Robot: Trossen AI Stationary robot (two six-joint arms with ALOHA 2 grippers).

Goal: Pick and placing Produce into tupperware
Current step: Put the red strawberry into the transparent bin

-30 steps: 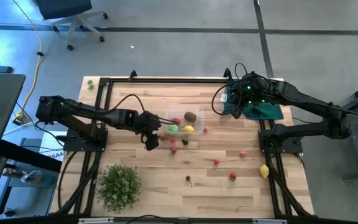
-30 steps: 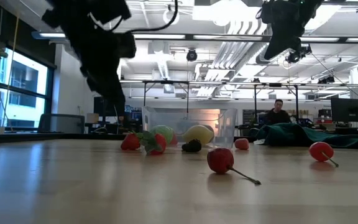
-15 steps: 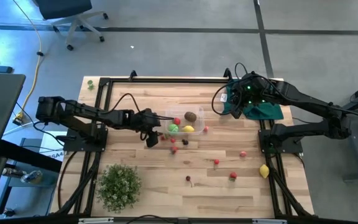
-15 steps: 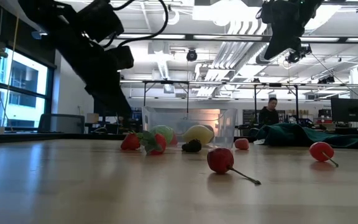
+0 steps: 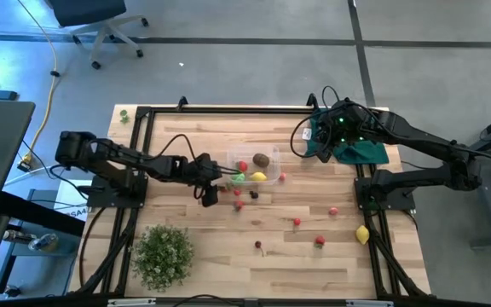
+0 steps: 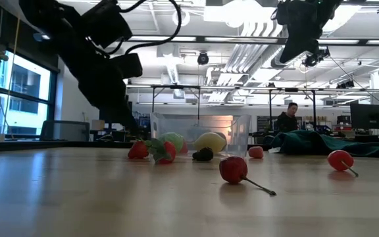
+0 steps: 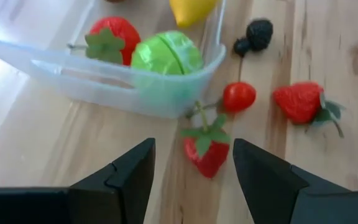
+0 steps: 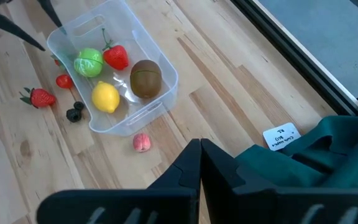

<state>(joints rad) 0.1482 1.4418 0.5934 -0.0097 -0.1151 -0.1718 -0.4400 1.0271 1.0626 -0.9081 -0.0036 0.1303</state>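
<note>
I observed the left gripper [image 7: 191, 163] low over the wooden table [image 5: 228, 247], just outside the clear shallow plastic tupperware tub [image 8: 158, 98]. Its two dark fingers [image 7: 132, 171] stood apart and held nothing. A small red toy strawberry with a green leafy cap [image 7: 207, 151] lay on the table in line with the gap between them, just beside the tub's outer wall.

The tub held a green ball [image 8: 88, 63], a second red strawberry [image 8: 116, 56], a yellow lemon [image 8: 106, 97] and a brown kiwi [image 8: 145, 77].

Close outside the tub I noted a small red cherry [image 7: 238, 96], a dark blackberry cluster [image 7: 256, 35] and a third strawberry [image 7: 300, 102]. A pale pink fruit [image 8: 142, 142] lay beside the tub's opposite side.

The right gripper [image 8: 199, 163] was fully closed, empty, and positioned above the dark green cloth [image 5: 356, 149] at the table's far right corner. A further yellow lemon [image 5: 362, 234] rested at the right edge. A bushy green plant [image 5: 162, 254] stood at the near left.
</note>
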